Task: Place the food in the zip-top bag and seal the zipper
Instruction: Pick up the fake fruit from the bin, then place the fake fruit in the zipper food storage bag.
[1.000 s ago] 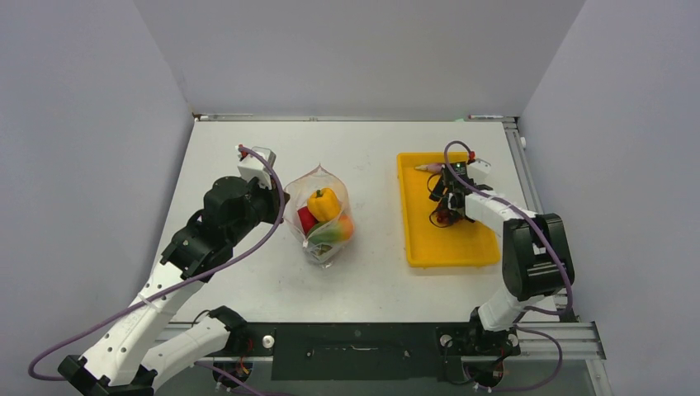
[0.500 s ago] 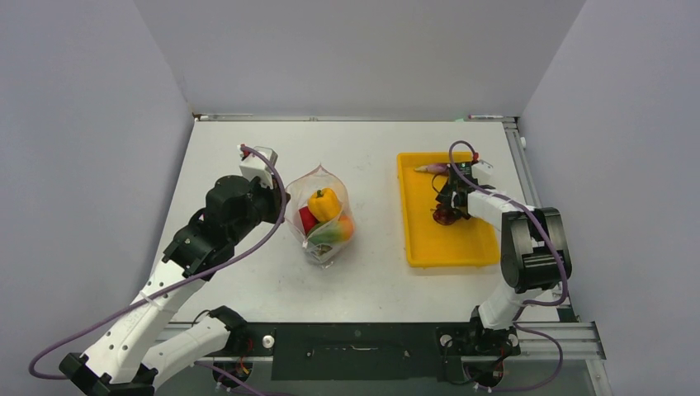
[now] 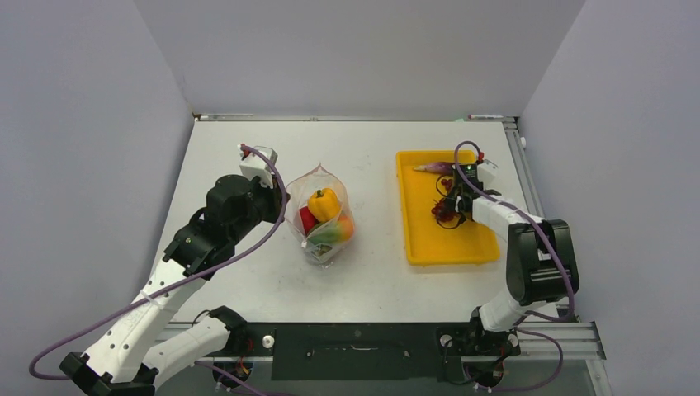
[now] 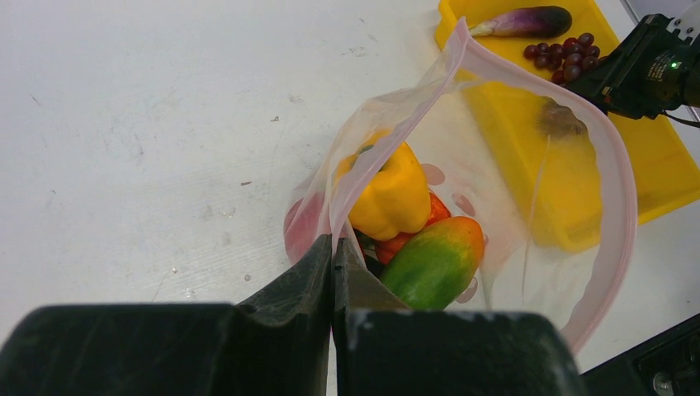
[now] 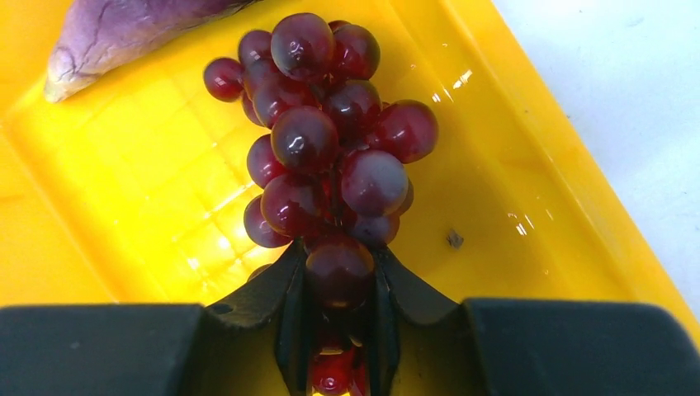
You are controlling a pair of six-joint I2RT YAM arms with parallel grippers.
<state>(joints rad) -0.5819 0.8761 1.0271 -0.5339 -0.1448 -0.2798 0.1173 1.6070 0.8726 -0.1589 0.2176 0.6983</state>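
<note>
The clear zip-top bag (image 3: 320,216) stands open mid-table, its pink zipper (image 4: 623,190) curving round the mouth. Inside lie a yellow bell pepper (image 4: 394,191), a green-orange piece (image 4: 433,262) and a red piece. My left gripper (image 4: 333,247) is shut on the bag's near edge, holding the mouth open. In the yellow tray (image 3: 421,239), my right gripper (image 5: 337,272) is shut on the lowest grapes of the dark red grape bunch (image 5: 330,132). The purple eggplant (image 5: 124,29) lies just beyond the grapes, at the tray's far end (image 3: 431,167).
The yellow tray's raised rim (image 5: 528,124) runs close along the right of the grapes. White tabletop (image 3: 371,165) lies between bag and tray. Grey walls enclose the table on three sides.
The right gripper's jaws have closed from wide open onto the grape bunch, and its wrist has shifted slightly right. The left arm and bag have stayed still.
</note>
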